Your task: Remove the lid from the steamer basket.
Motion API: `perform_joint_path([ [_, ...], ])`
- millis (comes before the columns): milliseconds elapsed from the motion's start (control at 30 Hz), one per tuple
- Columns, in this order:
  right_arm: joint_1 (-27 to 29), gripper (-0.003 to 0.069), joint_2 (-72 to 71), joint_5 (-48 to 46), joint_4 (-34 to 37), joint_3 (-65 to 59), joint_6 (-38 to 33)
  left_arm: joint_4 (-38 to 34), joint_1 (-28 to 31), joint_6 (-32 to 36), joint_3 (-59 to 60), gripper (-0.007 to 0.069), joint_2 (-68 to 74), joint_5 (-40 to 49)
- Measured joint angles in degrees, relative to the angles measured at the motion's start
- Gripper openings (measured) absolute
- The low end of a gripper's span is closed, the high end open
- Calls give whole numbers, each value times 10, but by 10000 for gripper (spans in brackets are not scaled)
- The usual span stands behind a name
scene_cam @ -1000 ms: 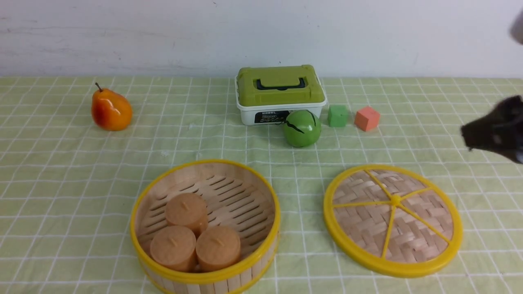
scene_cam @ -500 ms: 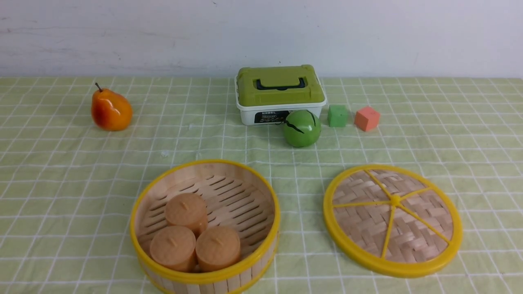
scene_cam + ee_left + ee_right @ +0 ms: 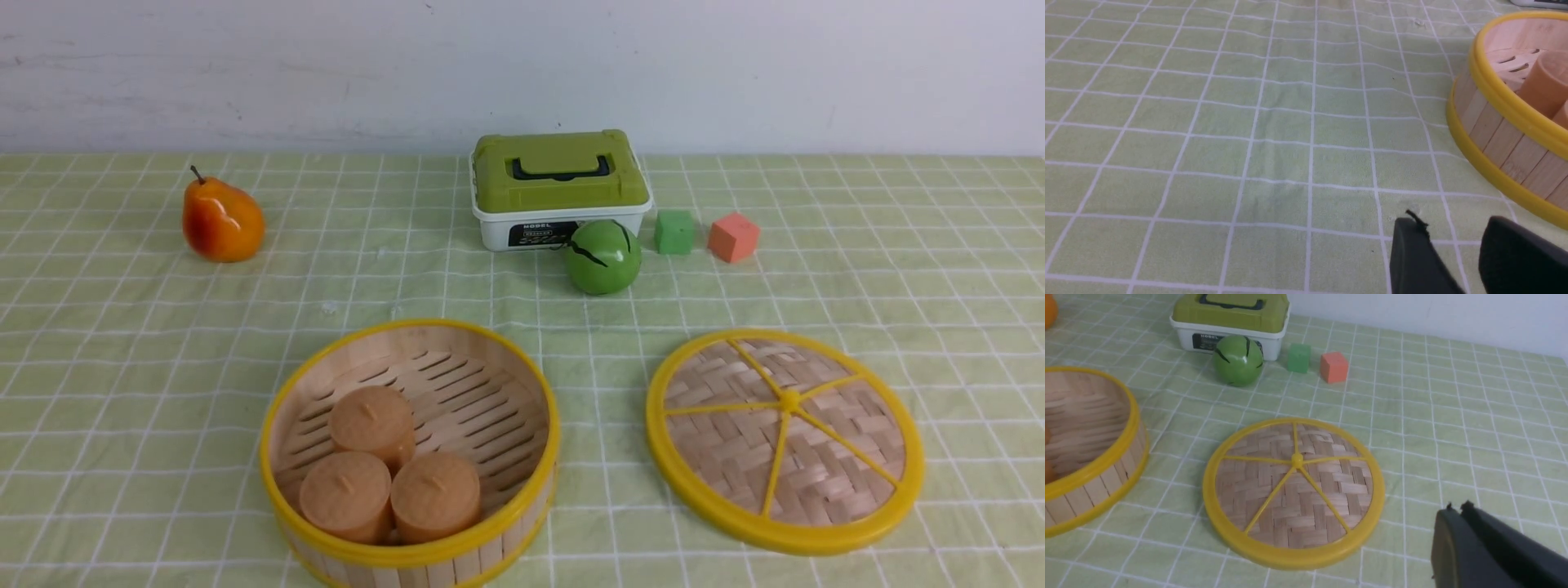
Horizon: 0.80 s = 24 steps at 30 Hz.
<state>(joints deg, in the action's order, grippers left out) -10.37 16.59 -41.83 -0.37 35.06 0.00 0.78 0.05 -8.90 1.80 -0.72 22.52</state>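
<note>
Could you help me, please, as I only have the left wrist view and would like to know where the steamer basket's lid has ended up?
Observer: The lid lies flat on the cloth, to the right of the steamer basket.
Operator: Thank you; how many orange-brown buns are in the basket altogether?
Observer: Three buns, grouped together on its slatted floor.
Operator: And what is the right gripper doing, please?
Observer: The right gripper has its jaws shut, with nothing between them.
</note>
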Motion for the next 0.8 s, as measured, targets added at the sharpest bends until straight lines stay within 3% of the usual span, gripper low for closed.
perform_joint_path([
  [100,0,-15,0,92,-1,-41,-8,0,0,0,0,239,0,0],
  [133,0,-13,-1,185,0,-89,-10,0,0,0,0,239,0,0],
  [167,0,-13,-1,197,0,-96,-10,0,0,0,0,239,0,0],
  [233,0,-12,-16,318,4,-186,-3,0,0,0,0,239,0,0],
  [333,2,-10,-66,377,4,-283,31,0,0,0,0,239,0,0],
  [467,33,-6,-132,354,4,-362,69,0,0,0,0,239,0,0],
  [633,88,3,-171,265,4,-366,81,0,0,0,0,239,0,0],
  [800,103,8,-172,216,0,-364,82,0,0,0,0,239,0,0],
])
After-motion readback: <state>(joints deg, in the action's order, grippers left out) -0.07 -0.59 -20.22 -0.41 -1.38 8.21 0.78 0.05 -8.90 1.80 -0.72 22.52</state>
